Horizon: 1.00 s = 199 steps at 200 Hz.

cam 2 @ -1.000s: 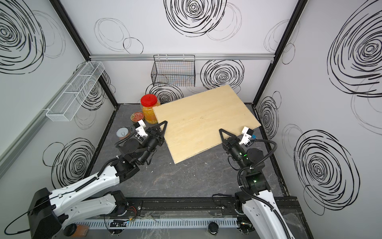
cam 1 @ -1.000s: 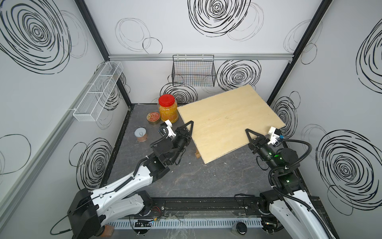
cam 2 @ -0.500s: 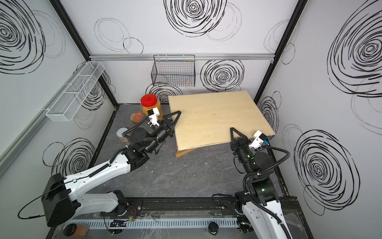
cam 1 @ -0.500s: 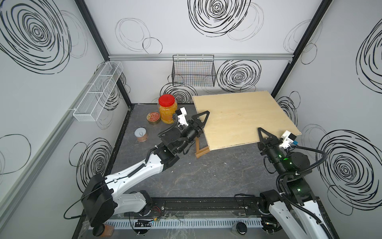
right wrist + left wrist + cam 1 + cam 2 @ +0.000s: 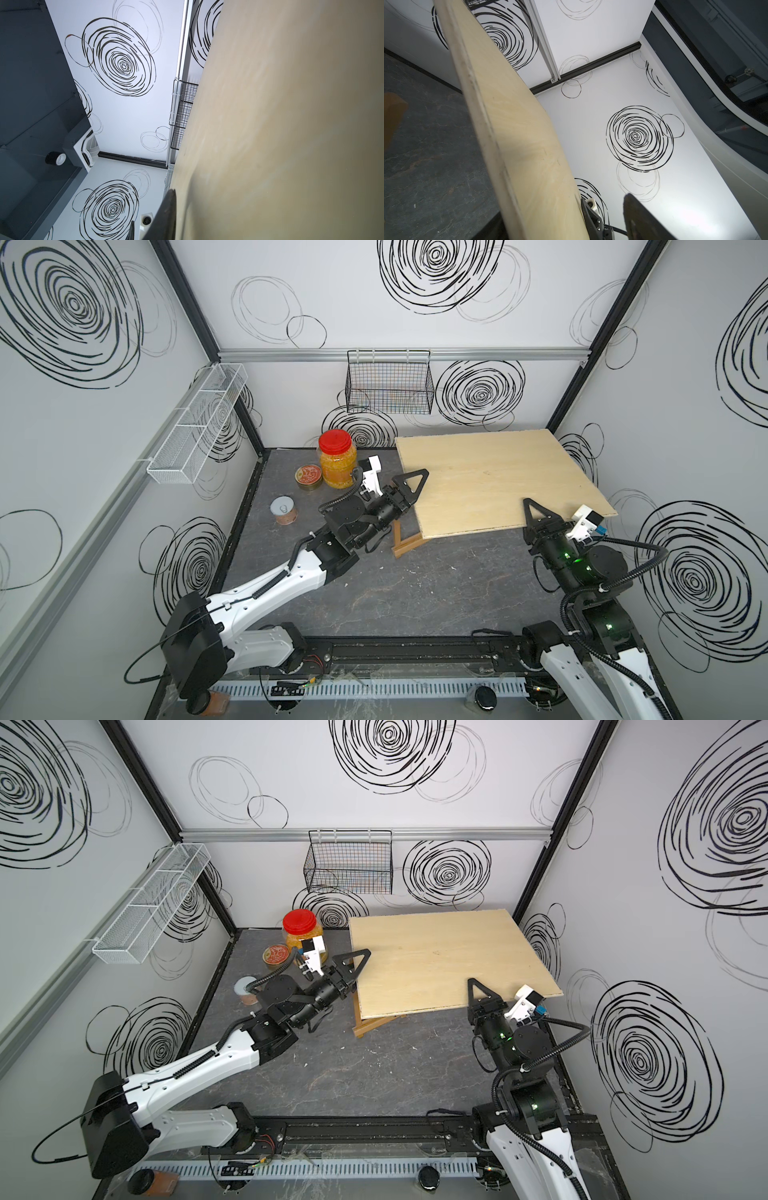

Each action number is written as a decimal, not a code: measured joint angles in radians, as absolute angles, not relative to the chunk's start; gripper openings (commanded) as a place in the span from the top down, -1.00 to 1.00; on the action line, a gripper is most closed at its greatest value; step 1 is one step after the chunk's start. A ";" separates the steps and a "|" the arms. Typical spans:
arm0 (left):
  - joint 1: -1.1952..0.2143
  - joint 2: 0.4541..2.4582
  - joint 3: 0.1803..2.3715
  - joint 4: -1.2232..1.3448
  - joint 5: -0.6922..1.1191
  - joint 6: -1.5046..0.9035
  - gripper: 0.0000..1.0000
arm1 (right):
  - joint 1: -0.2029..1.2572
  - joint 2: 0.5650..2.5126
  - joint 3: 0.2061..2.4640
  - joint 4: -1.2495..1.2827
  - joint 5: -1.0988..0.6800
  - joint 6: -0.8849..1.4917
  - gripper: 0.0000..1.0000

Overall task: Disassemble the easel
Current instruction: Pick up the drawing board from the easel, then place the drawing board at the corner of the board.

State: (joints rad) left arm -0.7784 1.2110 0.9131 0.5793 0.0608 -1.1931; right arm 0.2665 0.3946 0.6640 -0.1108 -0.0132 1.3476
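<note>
White panel walls close in the space on three sides, scrawled all over with black spiral doodles. Black corner posts run up where the panels meet. Across the back wall goes a pale aluminium rail, and a black wire basket hangs from it. On the left-hand wall a long white mesh shelf is mounted. The floor is dark grey, veined like slate and scuffed with pale specks. The light is soft and even.
</note>
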 measured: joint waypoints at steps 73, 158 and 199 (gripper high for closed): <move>-0.685 1.098 0.891 0.558 0.099 -1.101 -0.57 | 0.266 0.438 0.688 -0.139 0.072 1.333 1.00; -0.513 1.031 0.808 0.577 0.253 -1.081 -0.51 | 0.121 0.579 0.700 -0.182 0.032 1.301 1.00; -0.448 1.011 0.782 0.577 0.314 -1.069 -0.50 | -0.023 0.627 0.708 -0.141 -0.042 1.336 1.00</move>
